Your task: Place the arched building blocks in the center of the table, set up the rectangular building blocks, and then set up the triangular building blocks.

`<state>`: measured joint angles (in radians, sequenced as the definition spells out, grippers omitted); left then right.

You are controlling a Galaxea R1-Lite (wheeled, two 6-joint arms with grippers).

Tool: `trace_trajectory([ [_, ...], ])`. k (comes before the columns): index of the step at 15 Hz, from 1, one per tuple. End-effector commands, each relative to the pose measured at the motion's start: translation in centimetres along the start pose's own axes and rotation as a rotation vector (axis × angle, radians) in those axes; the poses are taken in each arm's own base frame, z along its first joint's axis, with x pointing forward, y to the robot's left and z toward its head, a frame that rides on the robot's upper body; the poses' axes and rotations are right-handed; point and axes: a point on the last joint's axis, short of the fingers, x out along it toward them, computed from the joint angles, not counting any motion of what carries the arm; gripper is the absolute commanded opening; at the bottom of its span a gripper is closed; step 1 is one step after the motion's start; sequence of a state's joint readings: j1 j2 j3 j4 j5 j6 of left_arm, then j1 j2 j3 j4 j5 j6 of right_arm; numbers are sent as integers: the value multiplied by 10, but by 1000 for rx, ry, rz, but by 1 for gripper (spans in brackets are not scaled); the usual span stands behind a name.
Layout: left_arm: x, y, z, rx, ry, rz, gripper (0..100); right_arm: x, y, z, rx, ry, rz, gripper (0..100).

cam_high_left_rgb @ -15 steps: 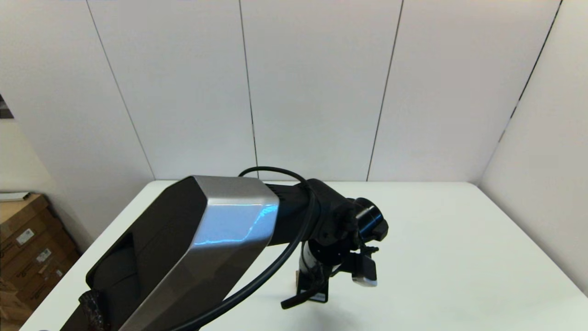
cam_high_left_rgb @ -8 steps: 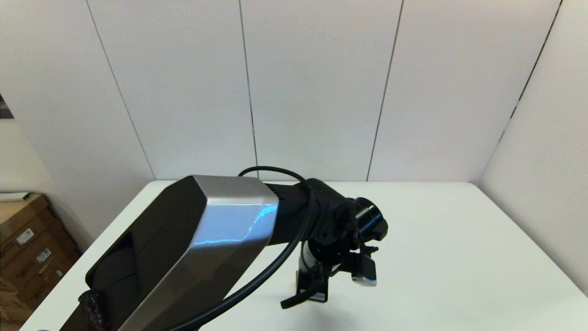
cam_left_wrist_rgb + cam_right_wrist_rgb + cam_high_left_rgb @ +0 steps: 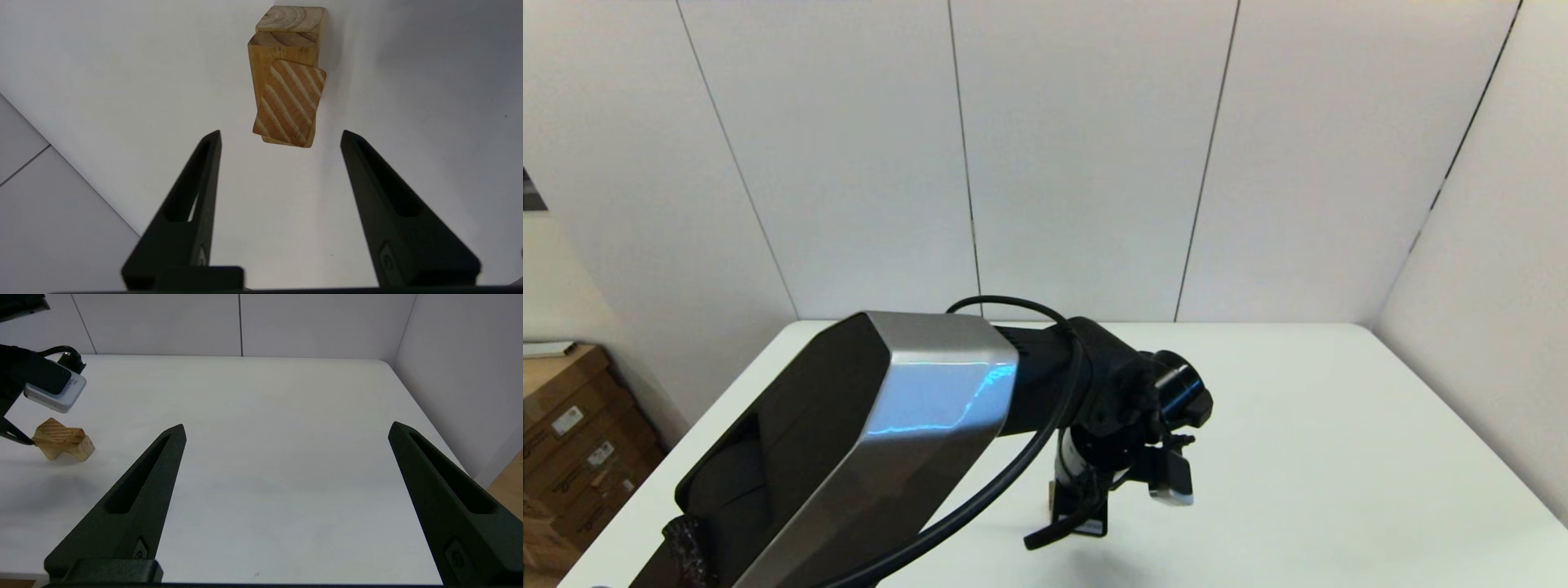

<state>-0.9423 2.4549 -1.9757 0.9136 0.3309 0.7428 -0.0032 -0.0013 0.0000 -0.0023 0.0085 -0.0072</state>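
Triangular building block [image 3: 291,102], the one with the striped grain, cannot be seen from my head camera. There my left arm comes in from 7 o'clock and covers the middle of the bench [image 3: 1339,425]. Its wrist points down near the bench's 6 o'clock edge. My left pincer [image 3: 1078,523] shows only as dark shapes below that wrist, and from here I cannot tell how it stands. The left wrist camera settles it: the left pincer is open, fingers spread wide and holding nothing. The triangular building block lies just past the fingertips, touching neither. It rests skewed on top of a light-wood pile. Beyond it two end-grain faces step away, and I cannot tell which block each belongs to. In the right wrist camera my right pincer [image 3: 287,425] is also open and empty, hovering over bare bench toward the 3 o'clock side. Taking straight ahead as 12, the pile sits well away at about 10 o'clock. The striped face is on top, and the arched building block [image 3: 83,448] is on the bench under it with its cut-out facing down. The left arm's wrist hangs just above the pile.
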Motion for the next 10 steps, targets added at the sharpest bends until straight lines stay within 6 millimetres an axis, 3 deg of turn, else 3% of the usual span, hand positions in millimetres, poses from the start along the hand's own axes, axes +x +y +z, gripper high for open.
trace_trajectory([
  [1, -4, 1, -1, -21, -4, 11, 100, 0, 0, 0, 0, -1, 1, 100],
  [4, -29, 13, -9, -148, -65, 70, 100, 0, 0, 0, 0, -1, -1, 100],
  [5, -48, 23, -21, -242, -97, 109, 100, 0, 0, 0, 0, -1, 1, 100],
  [8, -110, 54, -77, -470, -173, 243, 100, 0, 0, 0, 0, -1, 1, 100],
  [10, -158, 66, -127, -608, -233, 332, 100, 0, 0, 0, 0, -1, 1, 100],
])
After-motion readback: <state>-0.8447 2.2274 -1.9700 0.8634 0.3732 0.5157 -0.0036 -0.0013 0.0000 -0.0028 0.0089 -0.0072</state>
